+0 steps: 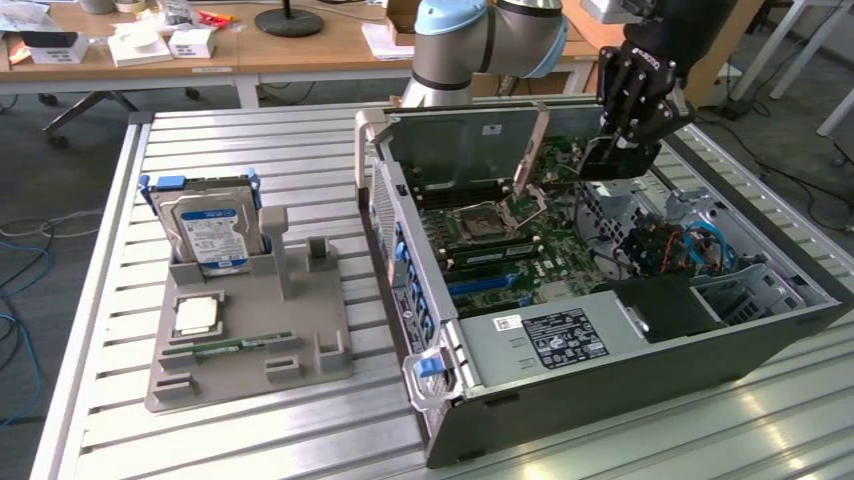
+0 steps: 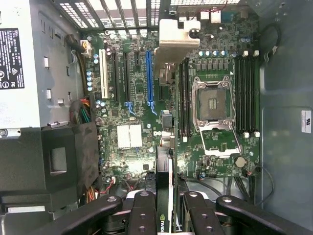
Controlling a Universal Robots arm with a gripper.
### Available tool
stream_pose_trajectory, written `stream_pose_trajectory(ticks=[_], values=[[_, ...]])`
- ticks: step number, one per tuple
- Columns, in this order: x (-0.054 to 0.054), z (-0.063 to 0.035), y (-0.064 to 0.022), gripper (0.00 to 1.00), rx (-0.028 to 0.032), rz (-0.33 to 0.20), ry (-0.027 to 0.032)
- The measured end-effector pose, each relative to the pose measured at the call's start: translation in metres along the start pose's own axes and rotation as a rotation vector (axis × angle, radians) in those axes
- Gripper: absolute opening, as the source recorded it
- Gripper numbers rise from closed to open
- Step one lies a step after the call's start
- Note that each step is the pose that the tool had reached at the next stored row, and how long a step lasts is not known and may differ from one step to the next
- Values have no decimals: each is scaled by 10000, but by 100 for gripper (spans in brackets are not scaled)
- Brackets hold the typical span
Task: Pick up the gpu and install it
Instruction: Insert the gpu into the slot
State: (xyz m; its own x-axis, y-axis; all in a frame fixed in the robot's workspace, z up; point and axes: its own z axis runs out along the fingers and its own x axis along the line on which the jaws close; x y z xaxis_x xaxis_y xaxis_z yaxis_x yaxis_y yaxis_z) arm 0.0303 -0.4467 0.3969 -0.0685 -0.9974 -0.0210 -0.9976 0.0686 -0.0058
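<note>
My black multi-link gripper [image 2: 166, 215] is pinched on the gpu [image 2: 164, 181], a thin flat dark card with a metal end bracket, held edge-on between my fingers [image 2: 142, 213]. So the pickup is done. The seating is not: the card hangs over the green motherboard [image 2: 137, 112], apart from its long blue expansion slot [image 2: 148, 78].

In the exterior view, the gripper [image 1: 617, 158] and gpu [image 1: 534, 145] sit in the upper right, above the open black-and-grey computer case [image 1: 601, 400]. The case lies on a slatted pale metal table [image 1: 240, 140]. At that view's left, a grey plastic parts tray [image 1: 314, 360] props up a silver hard drive with a blue label [image 1: 207, 235]. Wooden desks [image 1: 307, 45] with small boxes run along the top edge.
</note>
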Motion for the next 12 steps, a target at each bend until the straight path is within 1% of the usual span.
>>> stream_pose_trajectory(ticks=[5,8,12], values=[[0,1,0,26,-6,-289,2],[0,2,0,26,-6,-298,1],[1,33,0,26,-8,-299,1]])
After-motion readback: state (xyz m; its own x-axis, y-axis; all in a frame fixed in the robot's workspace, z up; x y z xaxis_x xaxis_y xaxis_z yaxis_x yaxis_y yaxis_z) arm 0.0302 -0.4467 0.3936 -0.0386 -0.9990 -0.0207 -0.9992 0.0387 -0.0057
